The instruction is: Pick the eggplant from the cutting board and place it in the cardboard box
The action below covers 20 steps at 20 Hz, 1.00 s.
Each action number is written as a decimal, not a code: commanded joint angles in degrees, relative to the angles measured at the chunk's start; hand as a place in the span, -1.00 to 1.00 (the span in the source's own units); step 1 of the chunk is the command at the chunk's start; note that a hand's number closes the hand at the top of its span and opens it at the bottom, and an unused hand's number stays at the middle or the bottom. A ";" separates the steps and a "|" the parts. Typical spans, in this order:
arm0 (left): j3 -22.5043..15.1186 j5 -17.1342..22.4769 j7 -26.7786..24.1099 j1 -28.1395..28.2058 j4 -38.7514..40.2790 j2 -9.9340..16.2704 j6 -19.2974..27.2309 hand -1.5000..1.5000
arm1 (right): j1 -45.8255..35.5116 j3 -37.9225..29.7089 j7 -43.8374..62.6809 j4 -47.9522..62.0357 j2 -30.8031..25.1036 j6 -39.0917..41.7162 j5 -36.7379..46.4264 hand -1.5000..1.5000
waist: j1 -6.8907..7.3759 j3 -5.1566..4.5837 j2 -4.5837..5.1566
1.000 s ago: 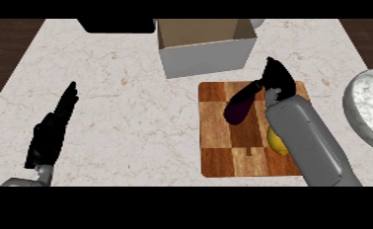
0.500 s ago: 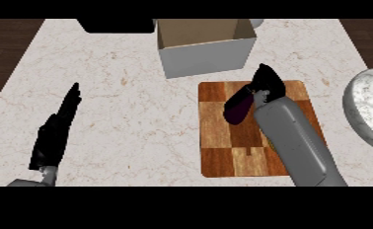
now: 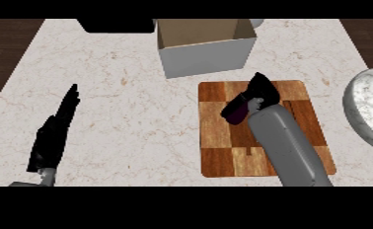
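Note:
A dark purple eggplant [image 3: 235,111] lies on the wooden cutting board [image 3: 218,146] right of centre. My right hand [image 3: 260,91] is over the eggplant's right side, fingers straight and pointing away from me, and it hides part of the eggplant; I see no fingers curled round it. The open cardboard box [image 3: 207,50] stands just behind the board, to its upper left. Far to the left, my left hand [image 3: 53,135] rests open above the counter with its fingers up.
A grey round plate [image 3: 360,108] is cut off by the right edge. A black object [image 3: 116,24] sits at the back, left of the box. My right forearm [image 3: 287,149] crosses the board's right half.
My right hand has moved left across the board until it is over the eggplant. The forearm now hides a yellow item seen earlier on the board. The left hand stays put.

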 commanded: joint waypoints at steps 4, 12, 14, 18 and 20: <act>1.21 -0.96 0.67 -2.23 1.03 -1.48 0.33 0.00 | -1.79 -1.74 13.94 -1.74 2.97 1.49 3.08 -1.00 | -0.41 -0.02 -0.04; 2.26 -1.17 1.00 -2.63 1.46 -1.28 -2.71 0.00 | -3.29 -6.09 8.72 3.55 3.24 1.38 5.55 -1.00 | 0.01 0.00 0.15; 3.46 -0.03 -1.38 2.00 -0.49 -0.11 -4.21 0.00 | 2.44 -5.10 7.20 0.60 3.66 -0.54 7.02 -1.00 | 0.00 0.00 -0.01; 1.37 -4.14 2.98 -4.66 1.73 -3.42 -1.39 0.00 | -0.29 -5.50 5.39 5.86 3.91 -2.01 6.83 -1.00 | 0.01 0.02 0.21; -0.36 -5.36 4.48 -1.38 -2.66 -3.81 -1.17 0.00 | -1.49 -5.25 4.91 8.06 3.92 -3.23 5.79 -1.00 | 0.53 0.05 0.15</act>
